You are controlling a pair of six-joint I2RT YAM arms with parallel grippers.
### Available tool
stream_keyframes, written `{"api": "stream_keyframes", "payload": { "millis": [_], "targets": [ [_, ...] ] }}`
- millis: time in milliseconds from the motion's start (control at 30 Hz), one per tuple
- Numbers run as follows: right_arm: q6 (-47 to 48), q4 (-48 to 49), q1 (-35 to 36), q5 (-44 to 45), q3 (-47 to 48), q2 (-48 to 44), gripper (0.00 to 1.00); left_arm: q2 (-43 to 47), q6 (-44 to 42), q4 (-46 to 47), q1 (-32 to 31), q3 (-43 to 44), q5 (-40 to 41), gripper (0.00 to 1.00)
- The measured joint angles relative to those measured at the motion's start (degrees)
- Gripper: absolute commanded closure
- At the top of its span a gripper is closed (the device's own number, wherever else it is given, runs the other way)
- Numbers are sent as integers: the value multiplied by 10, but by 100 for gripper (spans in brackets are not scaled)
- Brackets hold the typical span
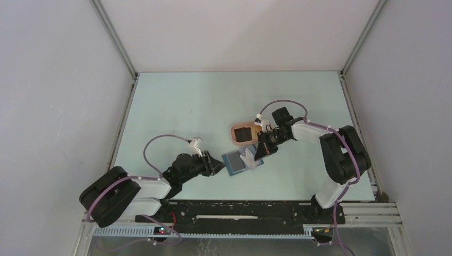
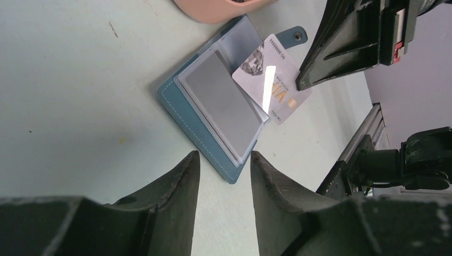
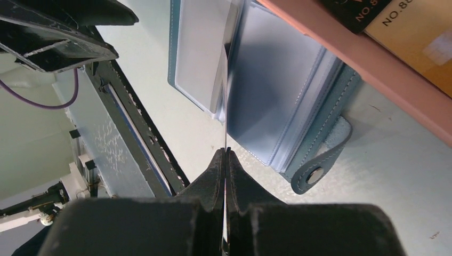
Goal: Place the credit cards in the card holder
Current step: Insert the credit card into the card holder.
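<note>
right gripper pinches a pale card, left gripper gapes empty, over mint table between grey walls.

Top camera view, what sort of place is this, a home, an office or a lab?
Most likely a lab test cell: plain white panel walls on metal corner posts box in a pale tabletop, and the left arm and right arm are bolted to a black rail at its near edge.
</note>
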State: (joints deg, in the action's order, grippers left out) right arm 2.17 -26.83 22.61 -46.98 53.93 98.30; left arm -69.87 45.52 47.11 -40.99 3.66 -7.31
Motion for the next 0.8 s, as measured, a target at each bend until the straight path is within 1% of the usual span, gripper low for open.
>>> {"api": "stream_keyframes", "payload": {
  "millis": [467, 800],
  "targets": [
    [-12, -1, 0, 0, 9, 12, 100, -71, 1, 19, 0, 32, -22, 58],
    [-38, -2, 11, 21, 20, 20, 100, -120, 1, 16, 0, 49, -25, 63]
  ]
}}
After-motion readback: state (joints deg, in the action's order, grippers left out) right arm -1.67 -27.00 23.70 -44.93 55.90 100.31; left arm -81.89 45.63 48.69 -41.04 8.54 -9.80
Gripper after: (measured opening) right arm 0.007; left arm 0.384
